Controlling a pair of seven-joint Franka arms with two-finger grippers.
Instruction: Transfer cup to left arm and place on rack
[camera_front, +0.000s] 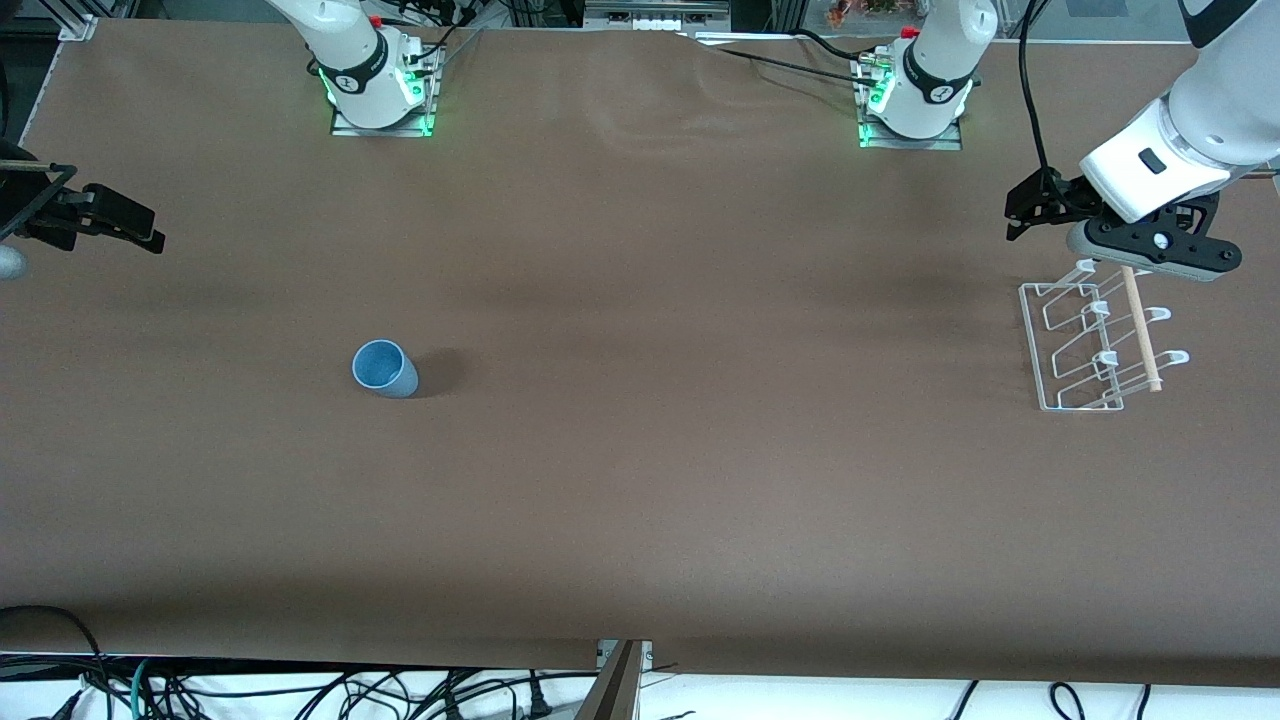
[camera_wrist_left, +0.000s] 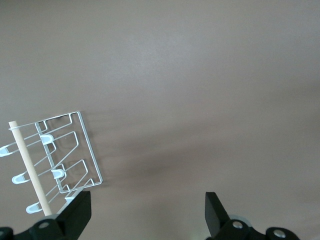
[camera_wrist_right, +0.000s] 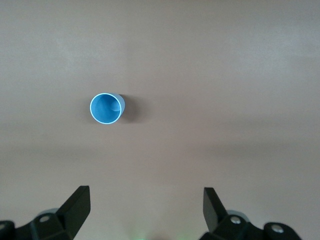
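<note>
The light-blue cup (camera_front: 385, 368) stands upright on the brown table toward the right arm's end, its mouth up; it also shows in the right wrist view (camera_wrist_right: 106, 108). My right gripper (camera_front: 120, 220) is open and empty, high over the table's edge at that end, well apart from the cup; its jaws (camera_wrist_right: 146, 195) stand wide. The white wire rack (camera_front: 1095, 345) with its wooden rod (camera_front: 1140, 330) sits at the left arm's end and shows in the left wrist view (camera_wrist_left: 55, 160). My left gripper (camera_front: 1022, 212) hangs open and empty over the table beside the rack (camera_wrist_left: 147, 200).
The brown table (camera_front: 700, 450) is bare between the cup and the rack. The two arm bases (camera_front: 380, 90) (camera_front: 915, 100) stand along its edge farthest from the front camera. Cables hang below the near edge (camera_front: 300, 690).
</note>
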